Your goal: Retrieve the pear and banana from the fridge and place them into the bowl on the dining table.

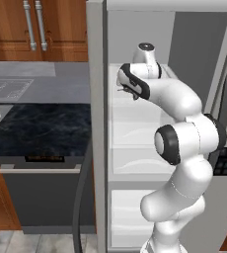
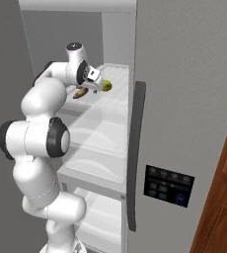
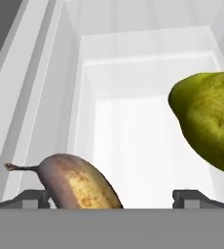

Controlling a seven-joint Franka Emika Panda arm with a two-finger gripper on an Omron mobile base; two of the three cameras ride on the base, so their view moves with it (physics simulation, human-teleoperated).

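Banana [image 3: 80,184] lies just inside my left fingertip [image 3: 33,198] on the fridge [image 2: 184,99] shelf, pear [image 3: 209,121] ahead-right, my gripper [image 3: 113,199] wide open, empty; closing off-centre could, I judge, roll it away.

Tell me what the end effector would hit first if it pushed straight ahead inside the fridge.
Probably the banana: it lies low between the open end effector's tips, near the left one. The pear sits off to the right, likely outside the line. Beyond them, the white fridge back wall. Depth is uncertain.

arm raised, reaching forward; gripper [image 3: 112,197] jaws wide apart, empty.
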